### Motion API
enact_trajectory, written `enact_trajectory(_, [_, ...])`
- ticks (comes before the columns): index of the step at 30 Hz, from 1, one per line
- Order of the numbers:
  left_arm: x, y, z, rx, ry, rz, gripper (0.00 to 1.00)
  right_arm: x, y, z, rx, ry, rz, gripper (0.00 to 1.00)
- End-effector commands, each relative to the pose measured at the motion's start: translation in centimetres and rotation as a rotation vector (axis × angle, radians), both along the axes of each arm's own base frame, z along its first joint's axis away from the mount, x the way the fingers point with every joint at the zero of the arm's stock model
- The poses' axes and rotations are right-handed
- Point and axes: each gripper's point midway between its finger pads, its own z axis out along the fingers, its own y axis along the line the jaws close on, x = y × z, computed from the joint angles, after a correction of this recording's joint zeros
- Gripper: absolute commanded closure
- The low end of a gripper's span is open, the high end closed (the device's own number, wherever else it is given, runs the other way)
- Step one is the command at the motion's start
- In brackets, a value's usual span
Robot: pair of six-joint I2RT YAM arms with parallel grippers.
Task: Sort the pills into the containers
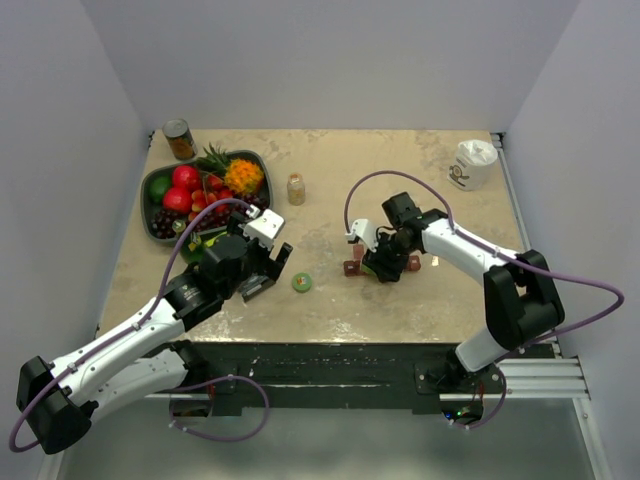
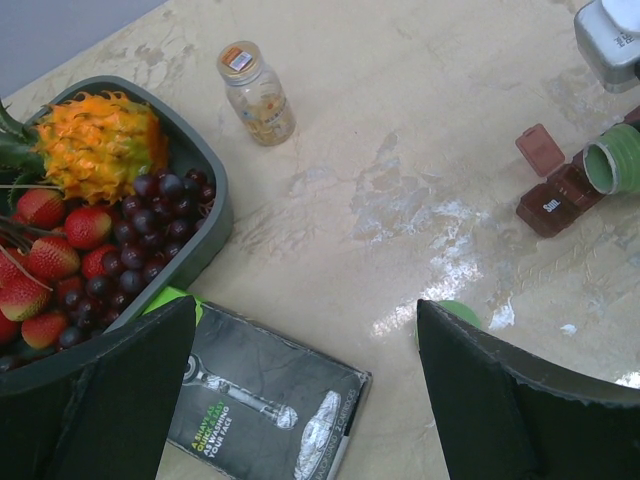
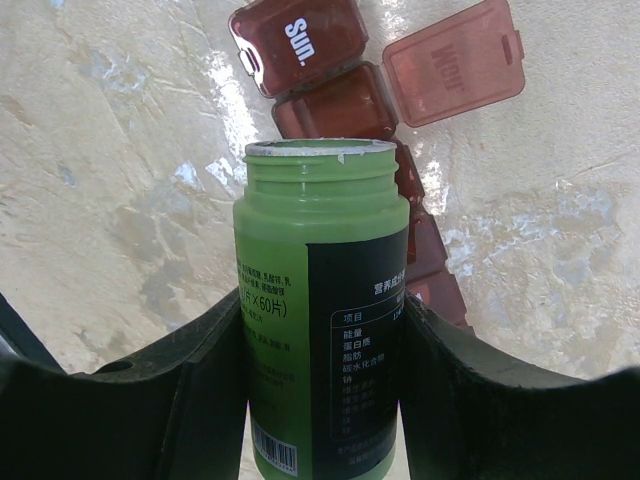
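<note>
The containers (image 3: 300, 45) are a translucent dark red-brown strip with white day lettering. The bottle (image 3: 320, 300) is bright green, with a black label panel carrying white print and a white barcode patch. The table (image 1: 400, 300) is beige with pale mottling and bears a green cap (image 1: 302, 283) and a black booklet (image 2: 265, 400) printed in white and green, while the dark grey tray (image 2: 205, 165) shows red strawberries (image 2: 50, 255), dark purple grapes (image 2: 150, 215) and an orange-yellow spiky fruit (image 2: 100, 145).
</note>
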Motion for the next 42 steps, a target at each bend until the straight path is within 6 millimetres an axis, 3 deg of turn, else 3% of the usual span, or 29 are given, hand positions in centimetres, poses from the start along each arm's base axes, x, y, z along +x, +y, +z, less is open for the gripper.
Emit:
enact_trajectory(1, [0.22, -0.21, 0.89, -0.01, -0.027, -0.012, 0.04, 0.89, 0.14, 1.04, -0.036, -0.036, -0.002, 1.0])
enact_trajectory(42, [0.01, -0.47, 0.68, -0.008, -0.016, -0.031, 0.04, 0.56, -0.28, 1.61, -0.203, -0.029, -0.008, 1.0])
